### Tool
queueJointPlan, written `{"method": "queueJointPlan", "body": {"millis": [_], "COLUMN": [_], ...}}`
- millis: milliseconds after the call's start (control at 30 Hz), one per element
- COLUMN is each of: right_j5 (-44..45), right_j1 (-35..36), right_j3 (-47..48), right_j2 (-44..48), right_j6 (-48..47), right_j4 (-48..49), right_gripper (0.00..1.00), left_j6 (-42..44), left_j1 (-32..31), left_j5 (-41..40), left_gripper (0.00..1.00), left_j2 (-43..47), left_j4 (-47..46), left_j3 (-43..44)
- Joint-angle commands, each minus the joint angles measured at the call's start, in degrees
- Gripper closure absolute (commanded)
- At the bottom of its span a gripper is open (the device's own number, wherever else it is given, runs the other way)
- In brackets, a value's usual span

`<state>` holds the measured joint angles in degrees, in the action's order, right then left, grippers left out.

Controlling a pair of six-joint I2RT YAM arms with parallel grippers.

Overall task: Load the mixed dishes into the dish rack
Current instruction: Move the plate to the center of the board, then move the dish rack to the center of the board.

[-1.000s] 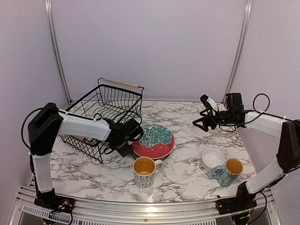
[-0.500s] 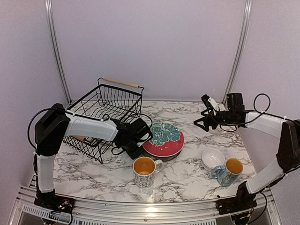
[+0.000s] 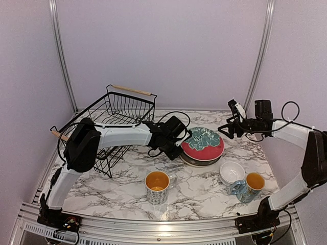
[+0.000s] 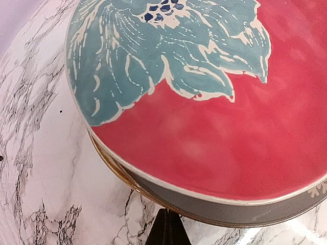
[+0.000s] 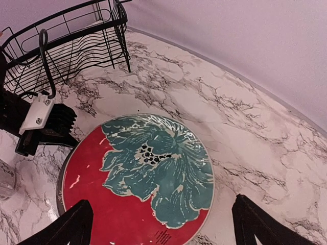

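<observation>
The red plate with the teal leaf (image 3: 203, 143) lies on top of a dark grey plate (image 3: 196, 160) at the middle right of the table. My left gripper (image 3: 180, 145) is shut, and its tip (image 4: 168, 230) presses against the stack's left edge, below the grey rim (image 4: 230, 208). My right gripper (image 3: 228, 130) hangs open above the stack's far right side, its fingers wide on either side of the red plate (image 5: 148, 173) in the right wrist view. The dish rack (image 3: 115, 109) stands at the back left.
An orange-lined mug (image 3: 157, 186) stands in front of the stack. White bowls (image 3: 232, 172) and a second mug (image 3: 249, 186) sit at the front right. The left arm stretches across the front of the rack (image 5: 66, 46). Walls close the back and sides.
My shut left gripper has pushed the plate stack to the right, away from the rack, until it lies under the right gripper. The right gripper has shifted slightly right.
</observation>
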<state>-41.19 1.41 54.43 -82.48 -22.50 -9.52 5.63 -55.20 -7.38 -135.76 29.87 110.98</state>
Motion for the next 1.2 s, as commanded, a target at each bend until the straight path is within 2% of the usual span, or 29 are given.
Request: {"method": "queueJointPlan", "body": {"millis": [0,200,367,467,600,700,733,800,867,933,1167], "right_j5": [-0.9,-0.6,-0.8,-1.2,-1.7,-2.3,-2.6,-3.0,-3.2,-3.3,-3.8], "right_j1": [-0.7,-0.7,-0.8,-0.7,-0.7,-0.8,-0.8,-0.7,-0.7,-0.7,-0.7], "right_j3": [2.0,2.0,2.0,2.2,2.6,2.6,2.7,3.0,3.2,3.2,3.2], "right_j2": [1.3,1.1,1.1,1.1,0.8,0.9,0.8,0.6,0.5,0.5,0.7], "right_j6": [1.1,1.0,0.7,0.4,-0.1,-0.3,-0.5,-0.7,-1.0,-1.1,-1.2], "right_j4": [-0.2,-0.2,-0.4,-0.7,-1.7,-1.9,-2.0,-2.6,-3.1,-3.1,-3.2], "right_gripper": [0.07,0.07,0.07,0.07,0.07,0.07,0.07,0.07,0.08,0.07,0.07], "left_j6": [0.5,-0.8,0.4,0.9,0.5,2.2,2.8,3.9,4.5,3.3,-1.9], "left_j1": [-0.8,-1.2,-0.9,-1.0,-1.7,-2.2,-2.2,-2.2,-2.2,-2.2,-2.2], "left_j5": [4.0,5.6,0.3,-0.5,-1.6,-2.0,-3.0,-6.2,-13.7,-18.7,-17.7], "left_gripper": [1.0,1.0,0.97,0.85,0.59,0.4,0.34,0.19,0.13,0.12,0.12], "left_j2": [-5.0,-7.9,-1.8,7.0,21.5,30.3,34.0,43.8,49.9,53.3,58.5], "left_j4": [-3.5,-4.9,1.6,4.9,12.0,21.4,22.7,19.6,21.2,26.2,36.2], "left_j3": [9.1,14.2,11.8,6.5,1.0,-0.7,-3.1,-13.9,-18.7,-21.2,-31.4]}}
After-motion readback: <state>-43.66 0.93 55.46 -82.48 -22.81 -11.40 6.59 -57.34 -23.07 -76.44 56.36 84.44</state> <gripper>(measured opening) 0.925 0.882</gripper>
